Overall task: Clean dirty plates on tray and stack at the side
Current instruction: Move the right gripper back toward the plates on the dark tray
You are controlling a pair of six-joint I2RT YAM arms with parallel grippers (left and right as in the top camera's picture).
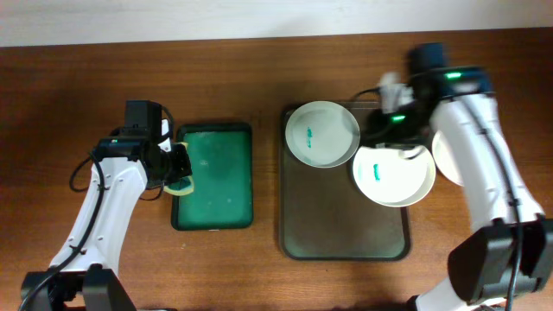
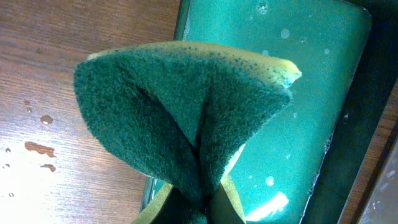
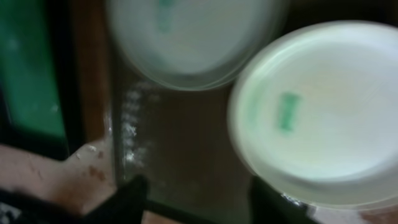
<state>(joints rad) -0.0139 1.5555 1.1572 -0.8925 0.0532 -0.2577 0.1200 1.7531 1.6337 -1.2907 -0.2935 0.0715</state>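
Note:
Two white plates lie on the dark tray [image 1: 346,233]. One plate [image 1: 321,134] is at the tray's far left, the other [image 1: 393,177] at its right; each has a teal smear. A third plate [image 1: 442,155] lies off the tray to the right, mostly hidden by my right arm. My right gripper [image 1: 390,131] hovers between the two tray plates, open and empty. The blurred right wrist view shows both plates [image 3: 186,37] [image 3: 323,112] and the spread fingers [image 3: 199,199]. My left gripper [image 1: 177,164] is shut on a folded green sponge [image 2: 180,106].
A smaller green tray [image 1: 214,177] lies left of the dark tray, wet in the left wrist view [image 2: 305,112]. The sponge hangs over its left rim. Water drops lie on the wooden table [image 2: 37,146] beside it.

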